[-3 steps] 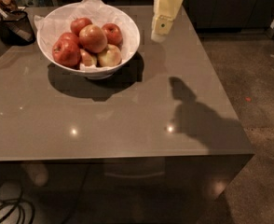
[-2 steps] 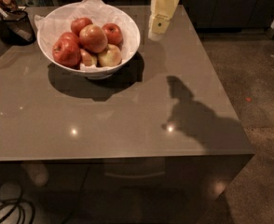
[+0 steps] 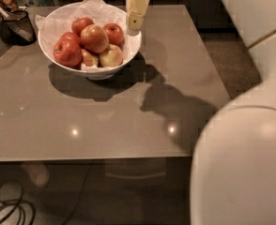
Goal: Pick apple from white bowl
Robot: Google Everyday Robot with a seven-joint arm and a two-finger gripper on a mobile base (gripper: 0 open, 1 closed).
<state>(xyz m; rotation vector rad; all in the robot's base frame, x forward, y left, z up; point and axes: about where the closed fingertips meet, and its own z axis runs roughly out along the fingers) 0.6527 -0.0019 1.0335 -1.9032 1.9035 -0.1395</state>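
Hovering right of the apple [image 3: 94,38] is the end effector [image 3: 135,23].

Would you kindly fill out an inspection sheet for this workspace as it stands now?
Surface: grey glossy table, with glare spots and shadows.
Job's things: apple tops the pile in the paper-lined white bowl.
Clutter: smaller apples in the bowl; dark mesh container at far left.
Grippers: gripper raised by the bowl's far right rim, clear of the apple.
Cables: dark cables on the floor, lower left.
Surroundings: white rounded shape at right, probably the robot.
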